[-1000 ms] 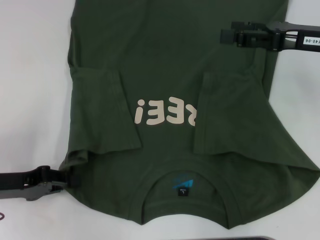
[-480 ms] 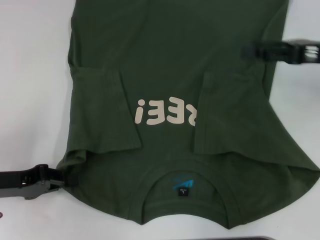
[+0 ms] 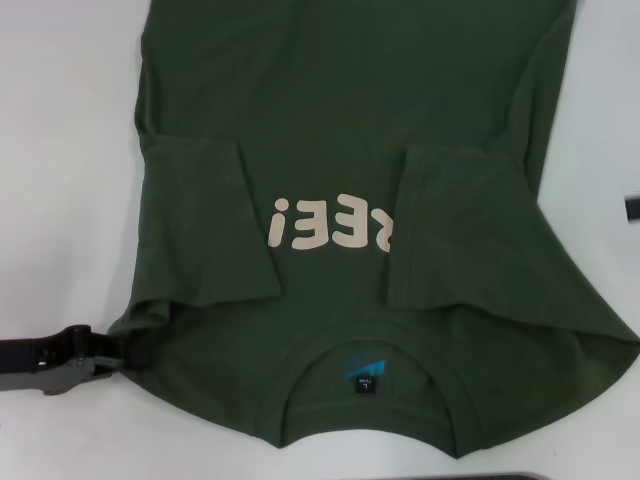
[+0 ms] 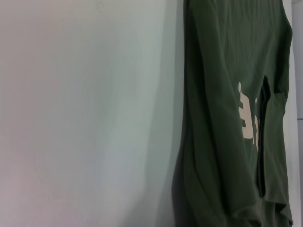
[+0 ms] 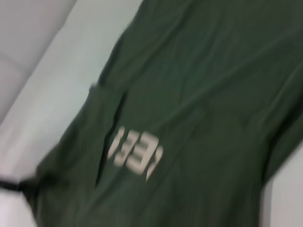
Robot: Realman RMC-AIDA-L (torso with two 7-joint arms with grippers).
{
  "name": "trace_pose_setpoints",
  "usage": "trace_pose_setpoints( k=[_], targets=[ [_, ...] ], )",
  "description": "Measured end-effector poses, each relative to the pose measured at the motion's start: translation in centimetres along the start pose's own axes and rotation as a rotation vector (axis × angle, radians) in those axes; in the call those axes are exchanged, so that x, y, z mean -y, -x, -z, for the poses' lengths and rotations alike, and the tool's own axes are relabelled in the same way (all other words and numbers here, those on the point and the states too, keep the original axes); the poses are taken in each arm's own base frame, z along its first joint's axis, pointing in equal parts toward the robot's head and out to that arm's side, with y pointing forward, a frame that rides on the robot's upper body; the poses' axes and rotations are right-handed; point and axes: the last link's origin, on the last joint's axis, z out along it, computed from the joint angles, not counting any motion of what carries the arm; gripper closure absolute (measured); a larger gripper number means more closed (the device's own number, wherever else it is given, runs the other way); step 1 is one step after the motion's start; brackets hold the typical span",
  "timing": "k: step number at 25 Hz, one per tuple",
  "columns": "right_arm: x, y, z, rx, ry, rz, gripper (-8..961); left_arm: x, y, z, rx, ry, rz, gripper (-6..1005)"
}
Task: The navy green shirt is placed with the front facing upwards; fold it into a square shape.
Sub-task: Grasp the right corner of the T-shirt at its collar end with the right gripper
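The navy green shirt (image 3: 340,110) lies front up on the white table (image 3: 60,150), with its collar (image 3: 372,418) and neck tag (image 3: 366,384) nearest me. Both sleeves are folded inward; the right sleeve (image 3: 450,225) covers one end of the cream lettering (image 3: 330,225). My left gripper (image 3: 108,358) is at the shirt's near left shoulder edge and is shut on the cloth. Of my right gripper only a dark sliver (image 3: 632,208) shows at the frame's right border, off the shirt. The shirt also fills the right part of the left wrist view (image 4: 218,118) and most of the right wrist view (image 5: 199,94).
A dark strip (image 3: 520,476) lies along the near table edge at the bottom right. Bare white table (image 4: 85,113) stretches to the left of the shirt.
My right arm has pulled back to the right, off the shirt and almost out of view. My left gripper has slid a little left, and the shirt's shoulder edge went with it.
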Motion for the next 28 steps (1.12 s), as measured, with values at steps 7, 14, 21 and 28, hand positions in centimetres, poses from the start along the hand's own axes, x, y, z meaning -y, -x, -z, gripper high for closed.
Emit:
trace_pose_setpoints(
  k=[7,14,21,28],
  targets=[
    [0.6,-1.7,-0.4,-0.171,-0.065,-0.025,28,-0.3,-0.5,-0.2,0.002,-0.002,-0.010,985],
    [0.7,-2.3,-1.3,-0.252,-0.081,-0.046,28,-0.5,-0.9,-0.3,0.006,-0.005,-0.017,985],
    [0.3,-2.6,-1.6,-0.273,-0.054,-0.054,28,-0.5,-1.0,-0.2,0.004,-0.007,-0.018,985],
    [0.5,-3.4,-2.3,-0.276,-0.037,-0.127,28,-0.4,-1.1,0.1,-0.001,-0.020,-0.021,985]
  ],
)
